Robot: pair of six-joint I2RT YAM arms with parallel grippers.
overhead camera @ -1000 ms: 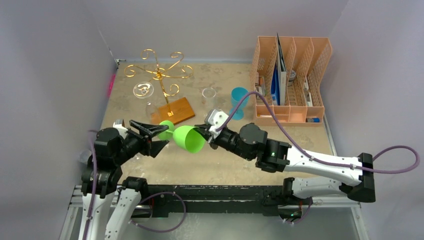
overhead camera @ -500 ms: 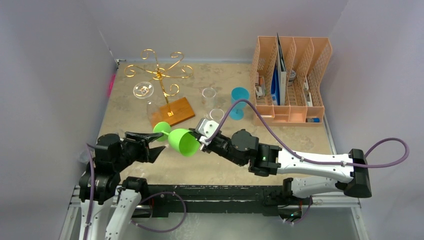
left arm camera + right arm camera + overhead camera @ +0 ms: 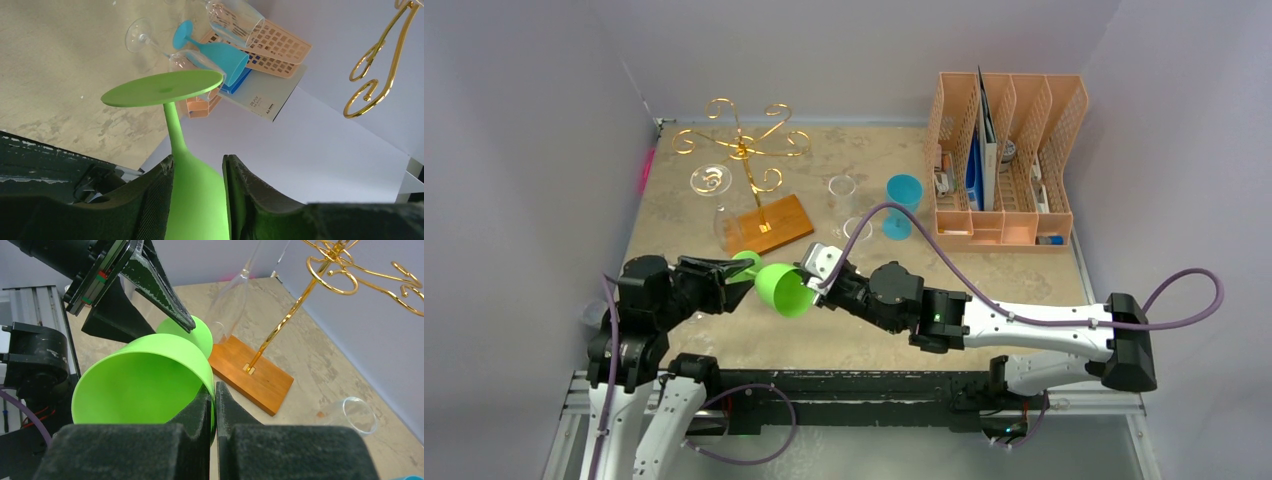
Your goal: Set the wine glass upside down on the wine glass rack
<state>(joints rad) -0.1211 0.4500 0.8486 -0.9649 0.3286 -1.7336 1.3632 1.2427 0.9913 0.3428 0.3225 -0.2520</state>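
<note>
Right gripper (image 3: 214, 390): my wrist view shows it pinching the wine glass (image 3: 145, 380) rim.
Left gripper (image 3: 198, 161): its camera shows me it closed round the bowl's neck.

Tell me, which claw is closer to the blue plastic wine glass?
Right. The right gripper, pinching the green plastic wine glass, is front-left of the blue plastic wine glass; the left gripper is farther left.

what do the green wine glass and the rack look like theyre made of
The green wine glass: probably plastic, opaque with a matte, even colour. The wine glass rack: thin wire, likely metal, with a shiny gold finish; its base looks like brown wood, smooth with a slight sheen.
</note>
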